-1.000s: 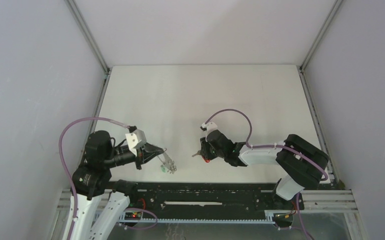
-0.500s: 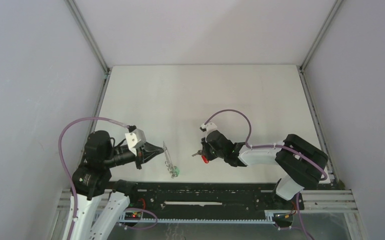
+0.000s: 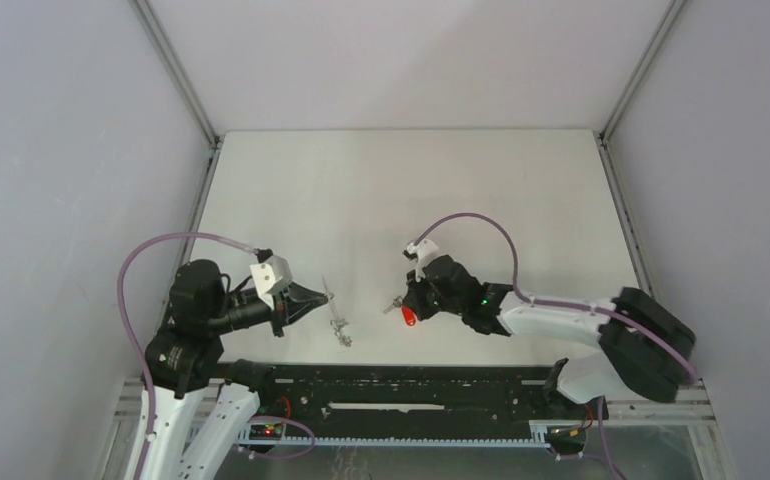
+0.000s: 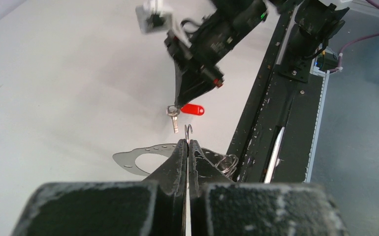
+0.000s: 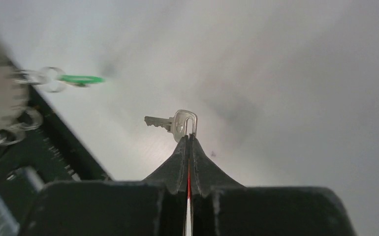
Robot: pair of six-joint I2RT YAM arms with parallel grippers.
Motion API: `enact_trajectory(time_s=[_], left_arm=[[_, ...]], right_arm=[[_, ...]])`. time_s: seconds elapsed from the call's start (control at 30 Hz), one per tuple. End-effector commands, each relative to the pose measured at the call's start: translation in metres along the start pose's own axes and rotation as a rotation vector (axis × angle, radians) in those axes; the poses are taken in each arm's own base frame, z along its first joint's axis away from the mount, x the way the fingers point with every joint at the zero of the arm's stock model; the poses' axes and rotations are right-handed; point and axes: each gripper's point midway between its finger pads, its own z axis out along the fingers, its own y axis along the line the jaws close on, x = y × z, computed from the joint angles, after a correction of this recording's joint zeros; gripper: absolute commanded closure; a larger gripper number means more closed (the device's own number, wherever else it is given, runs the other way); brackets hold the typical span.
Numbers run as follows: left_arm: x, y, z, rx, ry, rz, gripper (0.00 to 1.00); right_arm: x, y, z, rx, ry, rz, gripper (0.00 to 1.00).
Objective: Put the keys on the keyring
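My left gripper (image 3: pixel 313 298) is shut on the keyring (image 3: pixel 337 316), a thin metal strip with wire rings that hangs toward the near edge. In the left wrist view the ring's small hook (image 4: pixel 189 131) sticks out past the closed fingertips (image 4: pixel 182 147), with coiled rings (image 4: pixel 225 164) to the right. The green key (image 5: pixel 80 78) hangs on those rings, blurred. My right gripper (image 3: pixel 408 303) is shut on the red-headed key (image 3: pixel 408 320). Its silver blade (image 5: pixel 173 122) points left beyond the tips (image 5: pixel 189 138), and red shows between the fingers. The two grippers face each other a short way apart.
The black rail (image 3: pixel 411 385) with the arm bases runs along the near table edge, just below both grippers. Grey walls (image 3: pixel 81 150) enclose the white table (image 3: pixel 411 190) on the left, right and back.
The right arm's elbow has swung out to the right and lower while its gripper stays near the same spot. The keyring has swung in my left gripper, and the green key no longer shows from above.
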Motion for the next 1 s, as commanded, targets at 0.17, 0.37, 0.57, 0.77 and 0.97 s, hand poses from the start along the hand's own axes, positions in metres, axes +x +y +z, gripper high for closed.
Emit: enact_trajectory(time_s=[0.17,0.37,0.57,0.77,0.97], left_arm=[[0.003,0.009,0.007,0.009,0.019,0.006,1.00],[0.002,0.007,0.008,0.018,0.020,0.018,1.00],[-0.003,0.004,0.007,0.019,0.001,0.019,1.00],[-0.008,0.003,0.005,0.012,-0.017,0.029,1.00],[-0.007,0.002,0.004,0.009,-0.022,0.028,1.00]], right_arm=[[-0.055,0.103,-0.107,-0.486,-0.186,-0.257,1.00],[-0.051,0.113,-0.121,-0.477,-0.162,-0.344,1.00],[-0.020,0.053,-0.076,-0.202,-0.014,-0.254,1.00],[0.008,0.006,-0.037,-0.004,0.006,-0.200,1.00],[0.024,-0.001,-0.010,0.014,-0.003,-0.142,1.00]])
